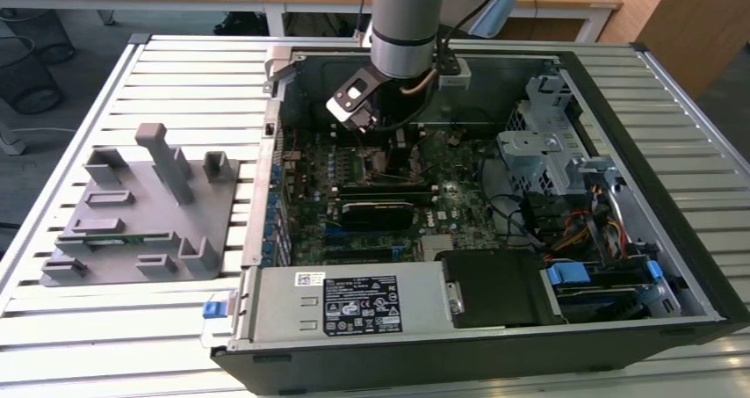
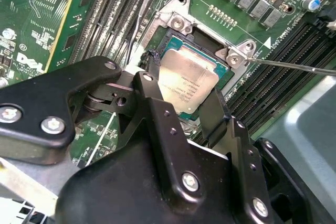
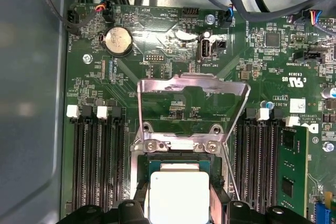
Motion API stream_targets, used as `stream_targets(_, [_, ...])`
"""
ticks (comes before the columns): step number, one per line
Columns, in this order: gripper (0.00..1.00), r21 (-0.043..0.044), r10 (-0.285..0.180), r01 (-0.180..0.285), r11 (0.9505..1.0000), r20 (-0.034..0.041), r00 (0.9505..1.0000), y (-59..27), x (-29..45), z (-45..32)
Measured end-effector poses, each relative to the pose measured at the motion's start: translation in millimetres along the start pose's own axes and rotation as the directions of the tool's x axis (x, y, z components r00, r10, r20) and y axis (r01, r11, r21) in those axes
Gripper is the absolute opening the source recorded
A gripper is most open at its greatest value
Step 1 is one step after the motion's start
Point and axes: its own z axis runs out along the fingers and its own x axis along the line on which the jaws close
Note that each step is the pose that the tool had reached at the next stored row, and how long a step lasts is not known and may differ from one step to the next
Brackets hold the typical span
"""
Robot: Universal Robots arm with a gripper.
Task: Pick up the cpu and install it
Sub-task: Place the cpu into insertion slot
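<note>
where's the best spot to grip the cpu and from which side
Probably by two opposite thin edges, coming straight down from above. The cpu is held in the gripper, metal top up, at the socket, and the plate is swung open, so the way down is clear and only the edges offer a hold.

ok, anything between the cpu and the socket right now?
Nothing visible. The load plate is flipped up clear of the socket, and the lever is swung out to the side. The cpu, held in the gripper, is right at the open socket; whether it is seated I cannot tell.
</note>
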Motion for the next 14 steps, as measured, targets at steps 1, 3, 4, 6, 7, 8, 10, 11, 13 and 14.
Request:
stream_targets(1, [0.54, -0.0001, 0.000, 0.000, 1.0000, -0.0001, 1.0000, 0.0, -0.1, 0.1])
stream_targets(3, [0.54, 0.0001, 0.000, 0.000, 1.0000, 0.0001, 1.0000, 0.0, -0.3, 0.4])
stream_targets(4, [0.54, 0.0001, 0.001, -0.001, 1.0000, 0.0001, 1.0000, 0.0, -0.3, 0.5])
stream_targets(6, [0.54, 0.0002, 0.003, -0.003, 1.0000, 0.0001, 1.0000, 0.0, -0.3, 1.0])
stream_targets(7, [0.54, 0.0002, 0.003, -0.003, 1.0000, 0.0001, 1.0000, 0.1, -0.3, 1.2])
stream_targets(8, [0.54, 0.0002, 0.004, -0.004, 1.0000, 0.0001, 1.0000, 0.1, -0.3, 1.4])
stream_targets(10, [0.54, 0.0002, 0.004, -0.004, 1.0000, 0.0002, 1.0000, 0.3, -0.3, 1.9])
stream_targets(11, [0.54, 0.0002, 0.004, -0.004, 1.0000, 0.0002, 1.0000, 0.4, -0.2, 2.1])
stream_targets(13, [0.54, 0.0002, 0.004, -0.004, 1.0000, 0.0001, 1.0000, 0.7, -0.2, 2.6])
stream_targets(14, [0.54, 0.0002, 0.004, -0.004, 1.0000, 0.0002, 1.0000, 0.8, -0.2, 2.7])
